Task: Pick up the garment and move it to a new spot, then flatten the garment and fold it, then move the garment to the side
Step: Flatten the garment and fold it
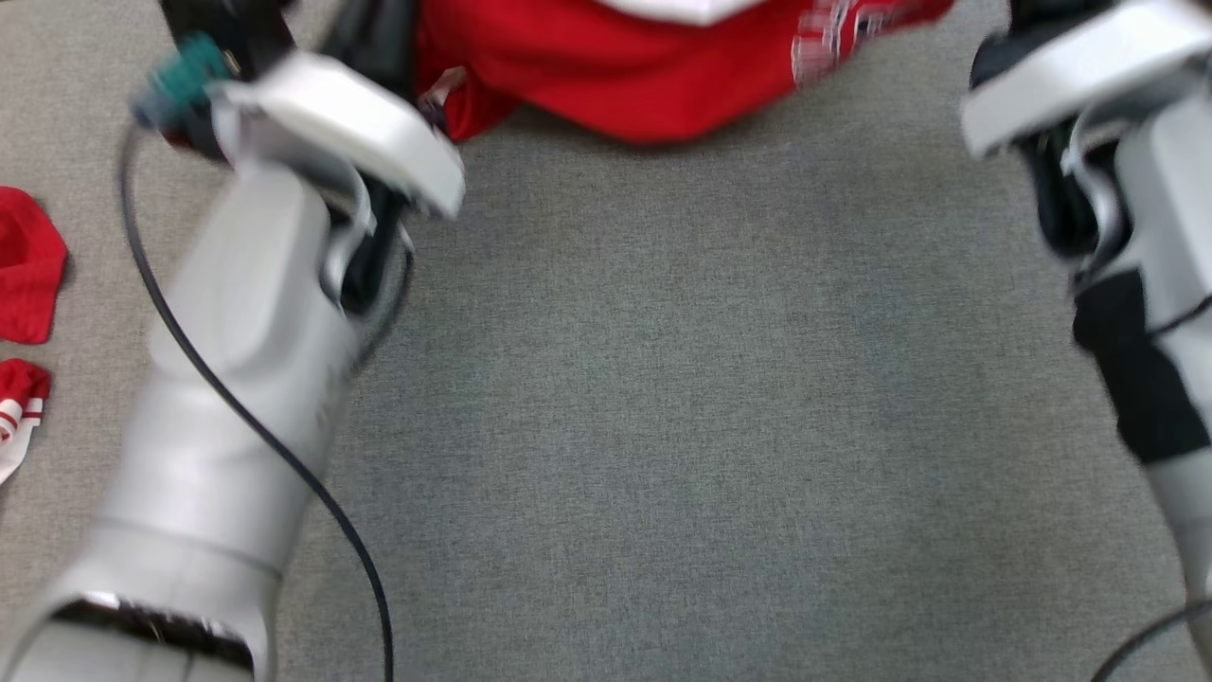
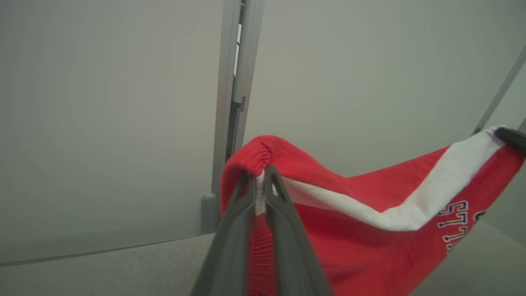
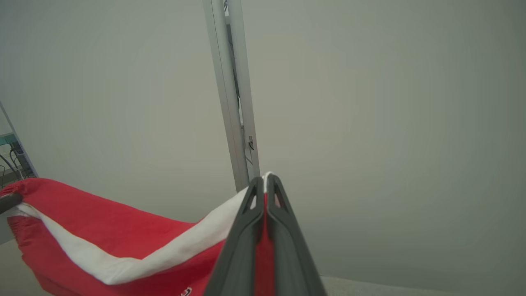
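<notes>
The garment [image 1: 644,66] is red knit with a white band and dark lettering. It hangs between my two grippers above the grey surface, sagging in the middle. My left gripper [image 2: 259,174] is shut on one red ribbed edge of the garment [image 2: 370,213]. My right gripper [image 3: 264,181] is shut on the white-banded edge of the garment [image 3: 123,242] at the other end. In the head view both pale forearms rise at the left [image 1: 246,360] and right [image 1: 1136,237], blurred, and the fingertips are out of that view.
Grey carpet-like surface [image 1: 710,398] lies below the garment. Two other red pieces of clothing [image 1: 24,265] lie at the left edge. Pale wall panels with a metal seam [image 2: 234,82] stand ahead. A black cable [image 1: 284,455] runs along my left arm.
</notes>
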Robot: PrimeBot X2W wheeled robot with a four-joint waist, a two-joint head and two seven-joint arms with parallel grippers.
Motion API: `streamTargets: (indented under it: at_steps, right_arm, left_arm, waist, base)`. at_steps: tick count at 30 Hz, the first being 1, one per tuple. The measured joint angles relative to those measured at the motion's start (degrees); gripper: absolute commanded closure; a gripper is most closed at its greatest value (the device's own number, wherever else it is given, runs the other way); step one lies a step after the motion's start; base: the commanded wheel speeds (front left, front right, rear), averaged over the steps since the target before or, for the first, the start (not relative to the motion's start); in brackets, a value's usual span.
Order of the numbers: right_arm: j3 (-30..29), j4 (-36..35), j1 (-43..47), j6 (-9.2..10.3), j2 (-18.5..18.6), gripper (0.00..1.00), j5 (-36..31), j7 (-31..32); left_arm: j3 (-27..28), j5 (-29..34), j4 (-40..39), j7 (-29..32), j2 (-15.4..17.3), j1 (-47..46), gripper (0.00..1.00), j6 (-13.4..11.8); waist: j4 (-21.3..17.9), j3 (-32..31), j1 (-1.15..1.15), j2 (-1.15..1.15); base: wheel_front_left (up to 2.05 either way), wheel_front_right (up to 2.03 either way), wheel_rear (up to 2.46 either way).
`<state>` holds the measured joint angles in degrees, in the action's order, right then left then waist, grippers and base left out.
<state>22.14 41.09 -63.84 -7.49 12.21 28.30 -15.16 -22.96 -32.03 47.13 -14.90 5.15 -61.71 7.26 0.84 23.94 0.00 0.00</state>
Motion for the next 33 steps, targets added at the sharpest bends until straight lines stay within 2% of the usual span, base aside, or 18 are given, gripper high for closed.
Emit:
streamTargets:
  at_steps: [6,10,16,20,25,33]
  right_arm:
    - [0.25,-9.11,17.26,0.00,1.85,1.00,5.34,0.00]
    - [-0.82,-14.90,28.49,0.00,2.98,1.00,6.11,0.00]
    - [-2.80,-20.71,42.68,0.00,3.74,1.00,6.42,0.00]
    - [-3.44,-23.61,50.07,0.00,3.93,1.00,6.58,0.00]
    - [-6.02,-28.03,58.38,0.00,3.80,1.00,6.57,1.36]
    - [-10.45,-38.32,71.30,0.00,1.80,1.00,4.09,8.95]
  left_arm:
    - [-0.27,1.30,-10.00,0.00,-0.54,16.52,1.00,0.18]
    - [0.29,2.53,-16.21,0.00,-0.18,26.72,1.00,0.18]
    - [-0.44,2.27,-21.84,0.21,2.03,40.06,1.00,0.18]
    - [-1.64,2.16,-26.13,2.64,3.83,46.58,1.00,-0.45]
    - [-3.07,2.05,-33.27,6.73,6.00,53.50,1.00,-2.34]
    - [-4.57,0.81,-46.13,15.15,10.87,65.37,1.00,-6.19]
  waist:
    - [0.25,-1.64,0.00,0.00]
    - [0.21,-3.31,0.00,0.00]
    - [-0.60,-6.67,0.00,0.00]
    - [-0.96,-8.96,0.00,0.00]
    - [-0.65,-11.59,0.00,0.00]
    - [0.02,-14.84,0.00,0.00]
  base:
    - [0.00,0.00,0.00]
    - [0.00,0.00,0.00]
    - [0.00,0.00,0.00]
    - [0.00,0.00,0.00]
    - [0.00,0.00,0.00]
    - [0.00,0.00,0.00]
